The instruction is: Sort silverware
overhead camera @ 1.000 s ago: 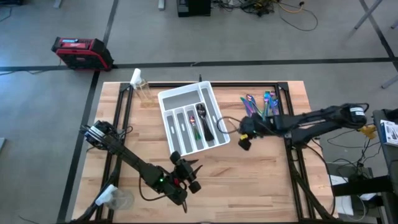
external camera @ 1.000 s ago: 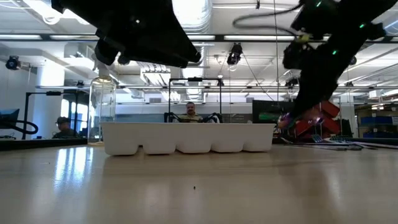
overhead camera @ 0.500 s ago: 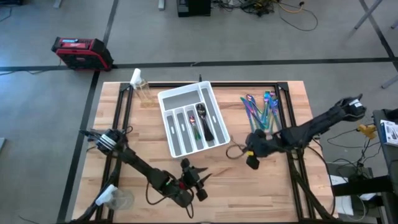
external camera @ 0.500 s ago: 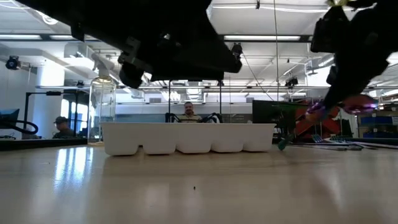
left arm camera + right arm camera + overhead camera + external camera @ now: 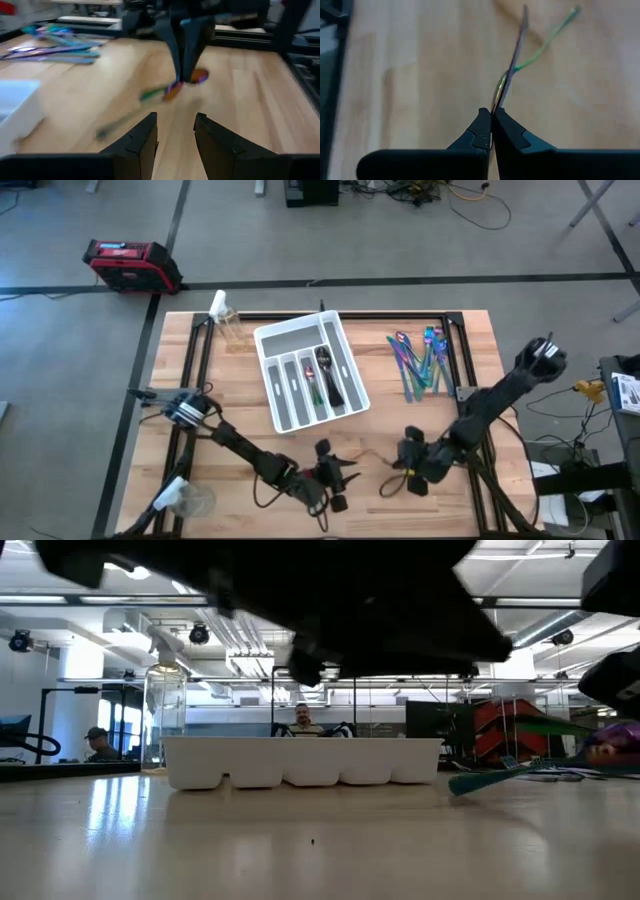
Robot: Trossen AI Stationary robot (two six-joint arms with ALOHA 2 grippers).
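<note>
My right gripper [image 5: 408,470] is near the table's front edge, right of centre, shut on two crossed iridescent pieces of silverware [image 5: 170,91]. In the low view one piece [image 5: 500,778] slants down to the left. My left gripper [image 5: 338,480] stands open just to its left, its fingers [image 5: 145,137] pointing at the held pieces. More silverware [image 5: 420,352] lies flat on the table at the far right. The white tray [image 5: 275,340] stands at far centre, with a few pieces [image 5: 325,375] lying in its compartments. My right gripper pinches the pieces between its two fingers near the rounded orange-purple ends [image 5: 186,80]; the right wrist view shows them edge-on [image 5: 499,97]. The fingers come from above, pointing down. One long green handle [image 5: 150,94] sticks out sideways and slopes down; whether its tip touches the table I cannot tell.
A clear spray bottle [image 5: 228,320] stands at the far left of the table and a clear plastic cup [image 5: 190,502] at the near left corner. Bare wood lies between the tray and the grippers. People [image 5: 305,720] sit in the room behind.
My right gripper has carried the pieces from beside the tray's right side toward the table's near edge and lower. My left gripper has moved toward the right along the near edge, closing in on the right gripper.
</note>
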